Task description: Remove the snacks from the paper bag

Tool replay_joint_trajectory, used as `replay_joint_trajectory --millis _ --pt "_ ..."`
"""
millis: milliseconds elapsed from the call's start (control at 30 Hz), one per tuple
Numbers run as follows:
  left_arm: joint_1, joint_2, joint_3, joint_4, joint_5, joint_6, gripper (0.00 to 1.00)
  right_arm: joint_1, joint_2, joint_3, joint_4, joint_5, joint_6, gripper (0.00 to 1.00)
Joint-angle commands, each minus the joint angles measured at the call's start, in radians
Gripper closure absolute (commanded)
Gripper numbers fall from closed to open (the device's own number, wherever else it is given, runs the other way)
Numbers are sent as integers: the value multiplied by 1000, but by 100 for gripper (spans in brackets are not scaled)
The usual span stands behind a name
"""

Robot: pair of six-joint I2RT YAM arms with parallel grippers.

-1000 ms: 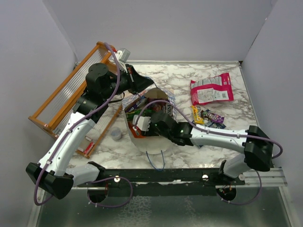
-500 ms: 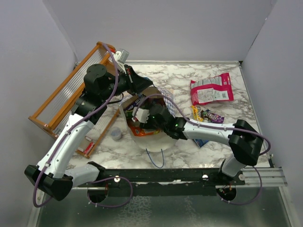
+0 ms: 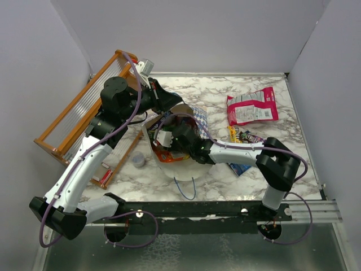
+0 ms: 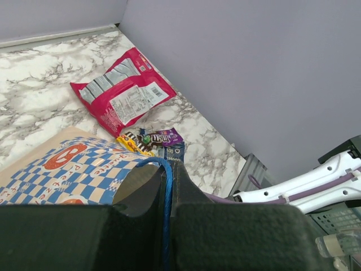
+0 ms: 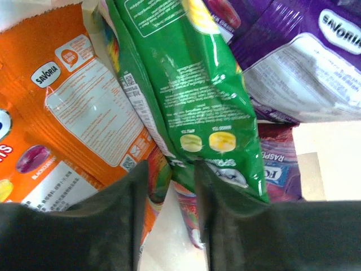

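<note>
The blue-and-white checkered paper bag (image 3: pixel 196 116) lies open towards the near edge, and its side shows in the left wrist view (image 4: pixel 67 169). My left gripper (image 3: pixel 168 103) is shut on its blue string handle (image 4: pixel 166 186) at the far rim. My right gripper (image 3: pixel 165 141) is inside the bag, jaws a little apart (image 5: pixel 172 175) at the lower corner of a green packet (image 5: pixel 192 84). An orange packet (image 5: pixel 73 113) and a purple packet (image 5: pixel 299 56) lie beside it. Outside lie the pink-red pouch (image 3: pixel 252 105), a yellow bar (image 3: pixel 232 135), a purple wrapper (image 3: pixel 254 138) and a blue packet (image 3: pixel 240 168).
An orange wooden rack (image 3: pixel 73 121) stands at the left, close behind my left arm. A small grey-blue cup (image 3: pixel 138 161) sits left of the bag mouth. The bag's second blue handle (image 3: pixel 185 189) trails on the marble table (image 3: pixel 271 79) towards the near edge. Grey walls enclose the table.
My right gripper has pushed left and deeper into the bag, its forearm now across the bag mouth. My left gripper has kept its hold on the handle almost unmoved.
</note>
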Motion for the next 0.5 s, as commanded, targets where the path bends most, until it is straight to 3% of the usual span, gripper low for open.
replay_joint_trajectory --millis 0,67,233,467 --pt "1 -32 5 39 10 1 100 -1 -22 7 50 -33 19 72" --pt "1 -30 2 40 9 2 100 -1 -55 -12 42 -46 22 77" --pt "1 -28 6 31 4 10 100 -1 -195 -68 15 -126 37 73" --pt "1 -16 8 28 1 22 100 -1 -214 -46 14 -102 70 41"
